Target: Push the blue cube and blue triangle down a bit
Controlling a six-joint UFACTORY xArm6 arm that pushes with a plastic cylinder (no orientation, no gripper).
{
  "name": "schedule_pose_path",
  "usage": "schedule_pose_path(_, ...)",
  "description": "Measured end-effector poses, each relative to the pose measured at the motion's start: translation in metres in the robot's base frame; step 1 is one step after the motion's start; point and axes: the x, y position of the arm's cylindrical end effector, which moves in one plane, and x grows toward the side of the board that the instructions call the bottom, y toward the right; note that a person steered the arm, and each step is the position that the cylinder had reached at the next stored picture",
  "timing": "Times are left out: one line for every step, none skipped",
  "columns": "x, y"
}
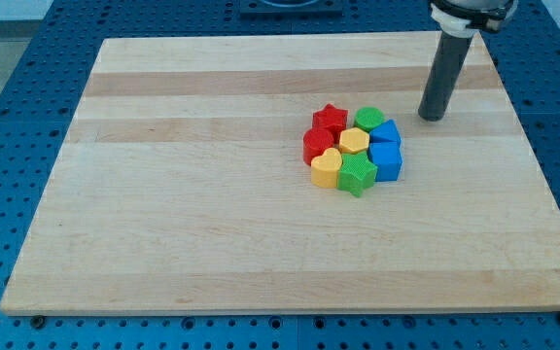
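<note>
The blue cube and the blue triangle sit at the right side of a tight cluster of blocks on the wooden board. The triangle is just above the cube and touches it. My tip rests on the board up and to the right of the blue triangle, a short gap away, touching no block.
The cluster also holds a red star, a red block, a green round block, a yellow hexagon, a yellow heart and a green star. A blue perforated table surrounds the board.
</note>
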Motion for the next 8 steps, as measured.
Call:
schedule_pose_path(0.000,-0.011)
schedule_pose_path(0.001,-0.022)
schedule_pose_path(0.007,-0.025)
schedule_pose_path(0.012,-0.026)
schedule_pose_path(0.012,-0.026)
schedule_pose_path(0.012,-0.028)
schedule_pose_path(0.012,-0.046)
schedule_pose_path(0.012,-0.056)
